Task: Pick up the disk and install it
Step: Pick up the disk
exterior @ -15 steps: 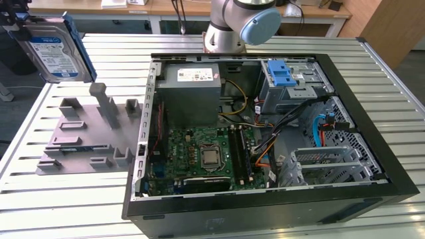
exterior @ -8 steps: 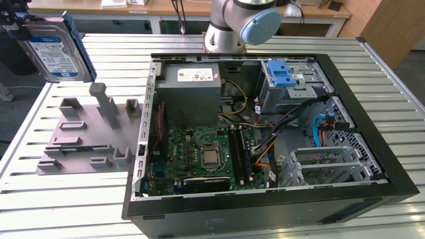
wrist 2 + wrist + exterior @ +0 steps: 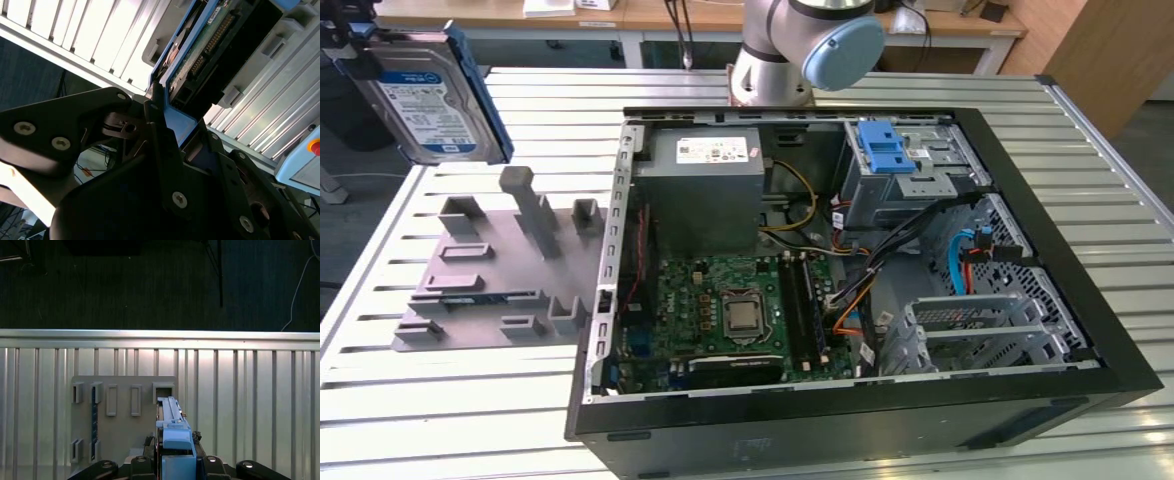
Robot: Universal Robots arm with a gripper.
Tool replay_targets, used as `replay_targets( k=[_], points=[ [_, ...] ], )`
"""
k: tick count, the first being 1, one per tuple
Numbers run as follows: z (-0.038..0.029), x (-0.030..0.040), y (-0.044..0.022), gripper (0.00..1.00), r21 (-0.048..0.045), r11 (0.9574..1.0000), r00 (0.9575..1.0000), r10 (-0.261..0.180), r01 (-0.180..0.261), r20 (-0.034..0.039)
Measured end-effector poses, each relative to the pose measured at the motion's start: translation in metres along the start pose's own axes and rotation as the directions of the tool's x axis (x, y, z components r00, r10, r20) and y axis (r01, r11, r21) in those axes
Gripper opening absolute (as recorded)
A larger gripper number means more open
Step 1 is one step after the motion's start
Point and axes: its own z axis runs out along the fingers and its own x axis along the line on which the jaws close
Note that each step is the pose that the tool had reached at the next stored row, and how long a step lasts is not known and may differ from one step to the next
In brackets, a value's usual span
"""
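The disk (image 3: 434, 95), a silver hard drive with a blue-and-white label and blue rails, hangs in the air at the exterior view's far upper left, above the grey holder fixture (image 3: 494, 265). My gripper (image 3: 350, 35) is shut on its upper end. In the first wrist view the disk (image 3: 172, 422) is seen edge-on between my fingers (image 3: 142, 460), with the fixture (image 3: 120, 410) below it. In the second wrist view its circuit-board side (image 3: 210, 45) shows, and a blue rail is clamped by a dark finger (image 3: 162, 145).
An open computer case (image 3: 1067, 385) lies on the slatted metal table (image 3: 454, 420). Inside are a grey power supply (image 3: 707, 165), a motherboard (image 3: 734, 310) and a metal drive cage with a blue bracket (image 3: 887, 150). The arm's base (image 3: 801, 50) stands behind the case.
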Motion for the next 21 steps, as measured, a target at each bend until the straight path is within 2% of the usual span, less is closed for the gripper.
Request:
replay_targets(
  k=[8, 16, 21],
  points=[
    [-0.0056, -0.0001, 0.0000, 0.36, 0.0001, 1.0000, 1.0000, 0.000, 0.000, 0.0000],
    [-0.0163, -0.0003, 0.0001, 0.36, 0.0002, 1.0000, 1.0000, 0.000, 0.000, 0.0000],
    [-0.0191, -0.0003, 0.0001, 0.36, 0.0002, 1.0000, 1.0000, 0.000, 0.000, 0.0001]
  ],
)
